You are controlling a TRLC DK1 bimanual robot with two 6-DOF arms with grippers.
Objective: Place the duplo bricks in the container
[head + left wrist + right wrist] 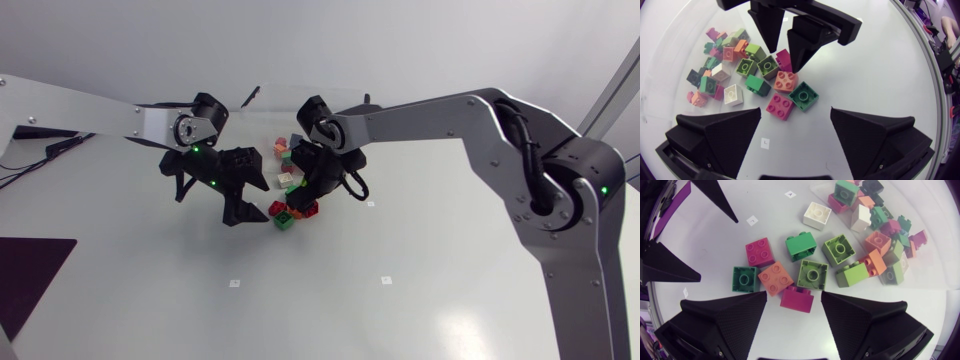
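Note:
A pile of duplo bricks (286, 180) lies mid-table, with several loose ones at its near edge. My right gripper (300, 198) hangs over that edge, open. A magenta brick (797, 299) sits between its fingers (722, 322), and a small gap shows on each side. Just ahead lie an orange brick (775, 278), a dark green one (745, 278) and an olive one (812, 274). My left gripper (245, 205) stands open beside the pile, its fingers (715, 135) wide apart and empty. In its view my right gripper (784, 50) straddles the magenta brick (785, 59).
A dark purple flat shape (30, 270) lies at the table's front left corner. Small white markers (234, 283) dot the table in front of the pile. More bricks, among them a white one (817, 215), are heaped beyond the right gripper.

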